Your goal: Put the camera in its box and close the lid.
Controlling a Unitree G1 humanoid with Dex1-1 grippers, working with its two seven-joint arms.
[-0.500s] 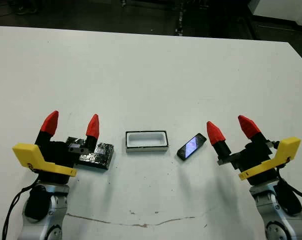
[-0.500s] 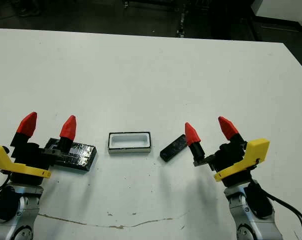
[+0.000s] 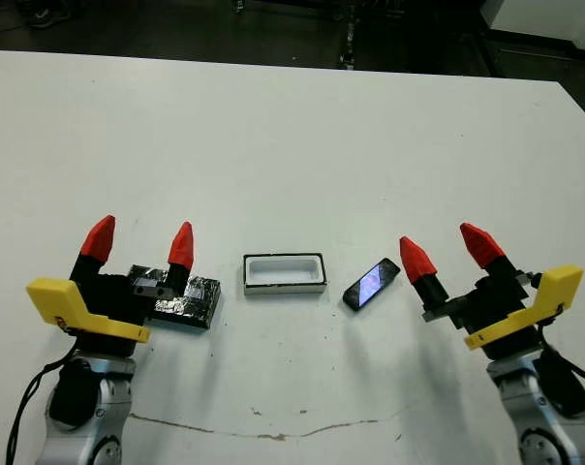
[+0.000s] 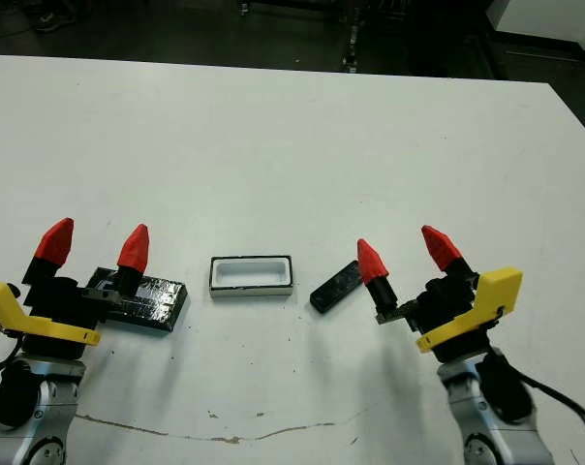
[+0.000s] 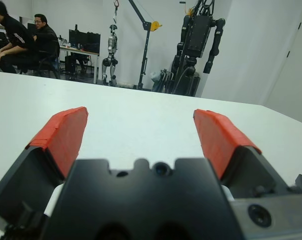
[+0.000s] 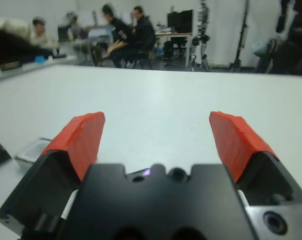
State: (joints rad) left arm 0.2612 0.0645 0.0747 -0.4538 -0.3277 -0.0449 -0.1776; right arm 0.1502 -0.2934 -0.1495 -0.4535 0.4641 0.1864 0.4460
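I have both grippers hovering low over the table (image 3: 292, 126) with fingers spread wide and nothing in them. The camera (image 3: 372, 283) lies tilted just left of my right gripper (image 3: 446, 252), close to its inner finger. The open box (image 3: 284, 273) sits between the two grippers, and the lid (image 3: 184, 296) lies partly under my left gripper (image 3: 139, 241).

We are seeing the box (image 3: 284, 273) lying mid-table (image 3: 302, 136), the lid (image 3: 181, 296) to its left under our left gripper (image 3: 139, 242), the camera (image 3: 371, 283) just right, beside our right gripper (image 3: 446, 251).
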